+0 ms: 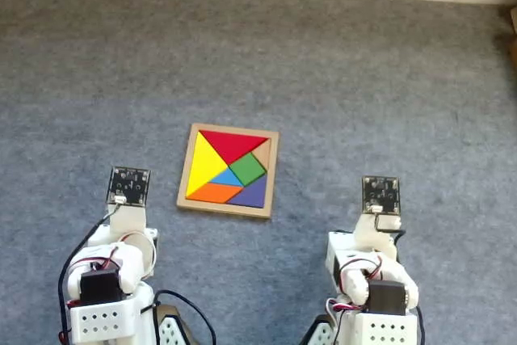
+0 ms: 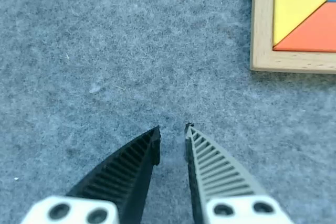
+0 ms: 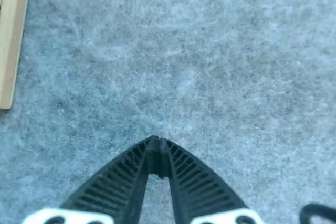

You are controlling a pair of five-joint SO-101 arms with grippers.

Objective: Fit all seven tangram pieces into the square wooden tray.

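Square wooden tray [image 1: 227, 208] lies flat on the grey mat [image 1: 380, 78], between the two arms and a little ahead of them, turned slightly off square to the mat's far edge.

Tray contents, high view: six coloured pieces sit flat inside the rim.
- red triangle [image 1: 233, 145] along the far side
- yellow triangle [image 1: 202, 167] along the side nearer the left arm [image 1: 113, 260]
- green square [image 1: 248, 169] standing on a corner, near the middle
- small blue triangle [image 1: 227, 177] touching the green square
- orange piece [image 1: 218, 193] and purple piece [image 1: 254, 193] side by side along the near side

A wood-coloured patch [image 1: 263, 151] sits by the far corner on the side of the right arm [image 1: 371, 268], between the red triangle, the green square and the rim. Cannot tell whether it is a plain piece or bare tray floor.

Both arms stand on the near side of the tray, one to either flank, and neither touches it.

Left gripper [image 2: 172, 129] points at the mat. Its jaws are parted by a narrow gap with nothing between them. The tray's near corner [image 2: 261, 30] lies close by, with yellow and orange showing inside it.

Right gripper [image 3: 158, 141] is also over the mat. Its jaws are closed tip to tip and hold nothing. The tray's edge [image 3: 13, 40] lies off to one side, apart from the fingertips.
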